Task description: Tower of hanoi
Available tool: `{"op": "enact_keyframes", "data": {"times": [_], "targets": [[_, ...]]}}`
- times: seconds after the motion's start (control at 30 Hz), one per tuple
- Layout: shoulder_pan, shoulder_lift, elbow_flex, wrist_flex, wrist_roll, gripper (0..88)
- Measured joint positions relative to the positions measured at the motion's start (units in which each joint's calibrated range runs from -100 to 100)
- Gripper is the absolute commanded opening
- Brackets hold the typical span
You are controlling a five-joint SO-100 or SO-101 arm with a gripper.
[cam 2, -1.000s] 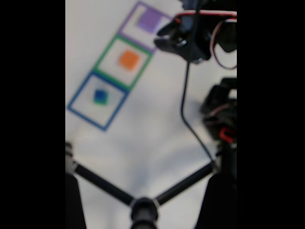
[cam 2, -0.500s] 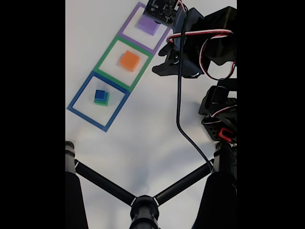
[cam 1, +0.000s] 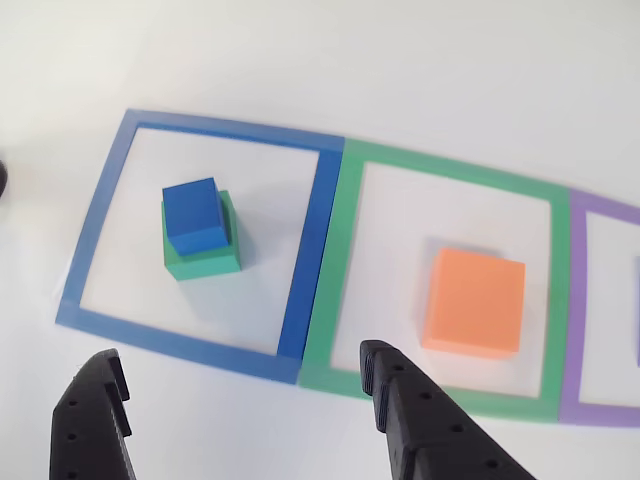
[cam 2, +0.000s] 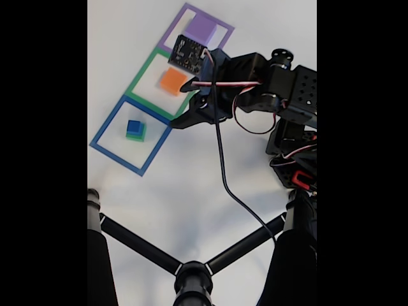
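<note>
A small blue cube [cam 1: 194, 214] sits stacked on a wider green block [cam 1: 206, 260] inside the blue-outlined square [cam 1: 310, 250]. An orange block [cam 1: 473, 300] lies alone in the green-outlined square [cam 1: 345, 280]. In the fixed view a purple block [cam 2: 203, 28] rests in the purple square [cam 2: 169, 36], partly behind the wrist's circuit board. My gripper [cam 1: 240, 365] is open and holds nothing. Its fingers [cam 1: 400, 410] straddle the near border between the blue and green squares. The fixed view shows the gripper [cam 2: 180, 106] hovering beside the orange block [cam 2: 172, 81], right of the blue-on-green stack [cam 2: 134, 129].
The arm's black body and base [cam 2: 293, 153] stand at the right of the white table, with a black cable [cam 2: 223, 172] trailing down. A black stand with two angled legs [cam 2: 191, 277] crosses the bottom of the fixed view.
The arm has swung down and left, from beside the purple square to the border between the green and blue squares. The blocks have not moved.
</note>
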Motion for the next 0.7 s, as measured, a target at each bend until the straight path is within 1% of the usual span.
{"op": "enact_keyframes", "data": {"times": [0.17,0.33,0.53,0.7], "targets": [[-1.4,1.2,13.1,-19.0,-0.4,27.4],[-2.8,6.1,21.1,-34.0,-0.6,28.0],[-3.2,18.1,24.0,-52.6,-0.6,28.2],[-4.1,29.9,24.0,-66.0,-0.6,28.2]]}}
